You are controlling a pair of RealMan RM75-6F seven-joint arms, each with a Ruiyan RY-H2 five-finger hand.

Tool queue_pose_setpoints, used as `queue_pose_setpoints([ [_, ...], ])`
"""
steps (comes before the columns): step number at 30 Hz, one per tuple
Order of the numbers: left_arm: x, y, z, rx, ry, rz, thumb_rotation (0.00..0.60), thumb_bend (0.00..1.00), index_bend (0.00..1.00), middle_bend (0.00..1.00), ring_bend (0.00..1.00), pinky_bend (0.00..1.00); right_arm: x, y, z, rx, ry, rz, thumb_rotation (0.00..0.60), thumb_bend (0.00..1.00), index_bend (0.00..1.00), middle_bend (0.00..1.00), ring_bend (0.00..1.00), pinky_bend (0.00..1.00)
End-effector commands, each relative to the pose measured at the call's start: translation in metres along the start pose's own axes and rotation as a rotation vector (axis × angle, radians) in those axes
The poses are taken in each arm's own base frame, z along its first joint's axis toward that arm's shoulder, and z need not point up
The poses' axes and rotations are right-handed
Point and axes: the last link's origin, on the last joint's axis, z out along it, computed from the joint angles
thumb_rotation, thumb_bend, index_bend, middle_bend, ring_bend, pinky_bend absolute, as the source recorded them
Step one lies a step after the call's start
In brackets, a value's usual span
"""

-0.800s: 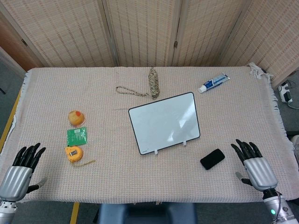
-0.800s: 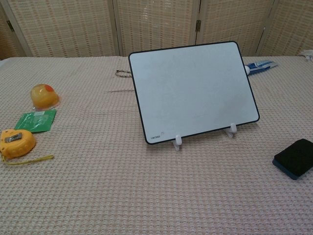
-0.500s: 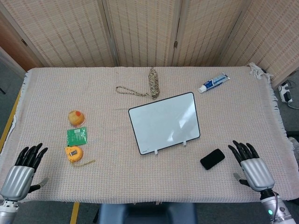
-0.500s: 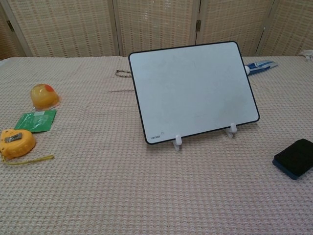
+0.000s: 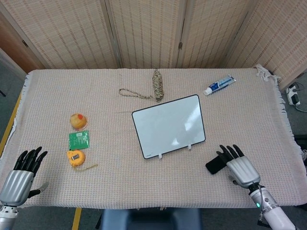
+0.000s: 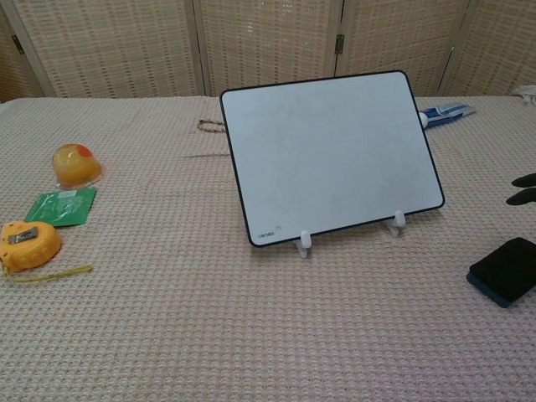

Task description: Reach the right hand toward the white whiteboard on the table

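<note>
The whiteboard (image 5: 168, 126) stands near the middle of the table (image 5: 249, 110), propped on 2 small white clip feet and leaning back, its white face turned toward the robot. Its long axis runs across the table, left to right, and in the head view it is skewed so the right end sits farther from the robot than the left.

The right hand (image 5: 241, 167) has moved inward from the table's right front corner since 0.8 s ago and now lies palm down just in front of and to the right of the whiteboard, apart from it. Its fingers (image 5: 228, 153) are spread, straight and hold nothing; their tips now show at the right edge of the chest view. The left hand (image 5: 20, 177) has stayed at the left front corner, fingers spread and empty.

A black whiteboard eraser lies between the right hand and the whiteboard, partly under the fingertips. Left of the whiteboard sit an orange dome (image 5: 78, 120), a green packet (image 5: 79, 140) and a yellow tape measure (image 5: 76, 157). Behind it lie a coil of rope (image 5: 157, 85) and a toothpaste tube (image 5: 219, 85).
</note>
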Motion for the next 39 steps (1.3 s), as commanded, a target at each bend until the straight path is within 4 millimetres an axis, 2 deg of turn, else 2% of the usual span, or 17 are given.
queue_pose_setpoints([
  [1, 0.000, 0.000, 0.000, 0.003, 0.000, 0.000, 0.600, 0.21, 0.00, 0.00, 0.00, 0.00, -0.002, -0.009, 0.017, 0.013, -0.030, -0.021, 0.600, 0.31, 0.17, 0.00, 0.00, 0.00],
  [11, 0.001, -0.001, -0.001, 0.006, 0.006, -0.005, 0.600, 0.21, 0.00, 0.00, 0.00, 0.00, -0.014, -0.013, 0.036, 0.016, -0.053, -0.002, 0.600, 0.31, 0.21, 0.00, 0.00, 0.00],
  [21, 0.003, -0.002, -0.001, 0.008, 0.013, -0.014, 0.600, 0.21, 0.00, 0.00, 0.00, 0.00, -0.022, -0.017, 0.049, 0.014, -0.057, -0.006, 0.600, 0.31, 0.33, 0.00, 0.00, 0.00],
  [26, 0.005, -0.003, -0.002, 0.010, 0.024, -0.018, 0.600, 0.21, 0.00, 0.00, 0.00, 0.00, -0.026, -0.018, 0.053, 0.004, -0.064, -0.003, 0.600, 0.31, 0.35, 0.00, 0.00, 0.00],
  [34, 0.006, -0.003, -0.002, 0.012, 0.026, -0.022, 0.600, 0.21, 0.00, 0.00, 0.00, 0.00, -0.022, -0.020, 0.056, -0.021, 0.018, 0.010, 0.600, 0.31, 0.52, 0.00, 0.04, 0.00],
  [39, 0.006, -0.003, -0.001, 0.013, 0.028, -0.026, 0.600, 0.21, 0.00, 0.00, 0.00, 0.00, -0.007, -0.024, 0.054, -0.016, 0.131, 0.059, 0.600, 0.31, 0.55, 0.00, 0.06, 0.00],
])
